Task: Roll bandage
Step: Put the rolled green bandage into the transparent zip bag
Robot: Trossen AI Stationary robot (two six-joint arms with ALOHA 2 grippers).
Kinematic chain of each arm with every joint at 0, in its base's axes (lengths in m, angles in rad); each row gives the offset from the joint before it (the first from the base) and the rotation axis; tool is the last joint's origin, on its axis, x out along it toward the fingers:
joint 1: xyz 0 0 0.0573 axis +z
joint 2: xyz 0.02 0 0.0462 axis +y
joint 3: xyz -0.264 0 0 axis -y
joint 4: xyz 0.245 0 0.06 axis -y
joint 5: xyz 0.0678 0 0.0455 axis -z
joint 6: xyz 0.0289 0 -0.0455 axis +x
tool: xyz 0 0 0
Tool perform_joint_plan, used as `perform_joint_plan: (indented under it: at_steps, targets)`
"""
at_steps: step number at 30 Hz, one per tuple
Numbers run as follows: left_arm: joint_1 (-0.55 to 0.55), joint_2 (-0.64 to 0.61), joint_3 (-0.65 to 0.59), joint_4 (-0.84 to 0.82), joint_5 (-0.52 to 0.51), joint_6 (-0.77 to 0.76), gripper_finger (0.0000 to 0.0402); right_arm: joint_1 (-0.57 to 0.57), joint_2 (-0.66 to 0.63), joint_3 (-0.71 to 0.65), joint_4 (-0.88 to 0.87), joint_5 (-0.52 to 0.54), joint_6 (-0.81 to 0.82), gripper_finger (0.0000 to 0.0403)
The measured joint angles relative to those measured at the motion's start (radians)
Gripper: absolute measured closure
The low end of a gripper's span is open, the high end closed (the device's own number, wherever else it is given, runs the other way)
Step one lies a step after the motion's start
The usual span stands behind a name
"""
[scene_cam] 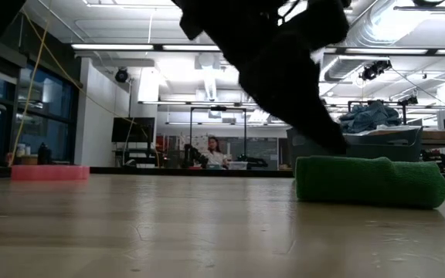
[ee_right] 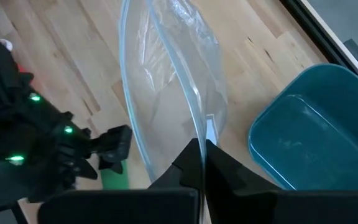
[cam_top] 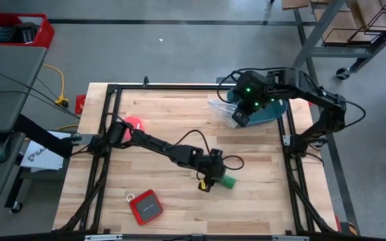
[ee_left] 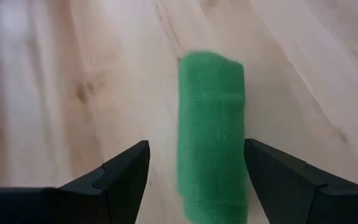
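The bandage (cam_top: 228, 181) is rolled into a short bright green cylinder that lies on its side on the wooden table, near the middle front (scene_cam: 369, 181). My left gripper (ee_left: 194, 168) is low over it and open. One finger stands on each side of the roll (ee_left: 211, 124), with no contact that I can see. My right gripper (ee_right: 204, 158) is raised at the far right, beside the teal tub (cam_top: 268, 110), and is shut on a clear plastic bag (ee_right: 166, 74). My right gripper pinches an edge of the clear plastic bag (ee_right: 199, 134) between its two shut fingers, which slant downward. The bag hangs slack away from the fingertips. I cannot tell whether its lower end rests on the table.
A pink-red ring (cam_top: 134, 123) lies at the far left of the table, and a red case (cam_top: 145, 206) at the near left. The teal tub (ee_right: 303, 137) stands at the far right corner. A black frame (cam_top: 112, 90) borders the tabletop. A person sits far off in the room (scene_cam: 213, 150).
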Motion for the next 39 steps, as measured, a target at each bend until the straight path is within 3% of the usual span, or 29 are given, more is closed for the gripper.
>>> perform_joint_plan:
  at_steps: [4, 11, 18, 29, 39]
  targets:
    - [0.009, 0.014, 0.001, 0.01, 0.074, -0.026, 0.0143, 0.0, 0.0, 0.0, 0.0, 0.0, 0.003, 0.0403]
    - [0.008, 0.083, -0.002, -0.005, 0.079, -0.058, 0.0143, 0.0, 0.0, 0.0, 0.009, 0.003, 0.0, 0.0403]
    - [-0.011, 0.069, 0.003, 0.012, 0.02, -0.141, 0.0146, 0.0, 0.0, 0.0, 0.013, 0.003, 0.003, 0.0403]
    - [-0.016, 0.055, 0.048, -0.044, -0.004, -0.066, 0.0152, 0.0, 0.0, 0.0, 0.013, 0.003, 0.006, 0.0403]
    - [-0.018, 0.084, 0.047, 0.022, 0.0, -0.078, 0.0149, 0.0, 0.0, 0.0, 0.012, 0.004, 0.018, 0.0403]
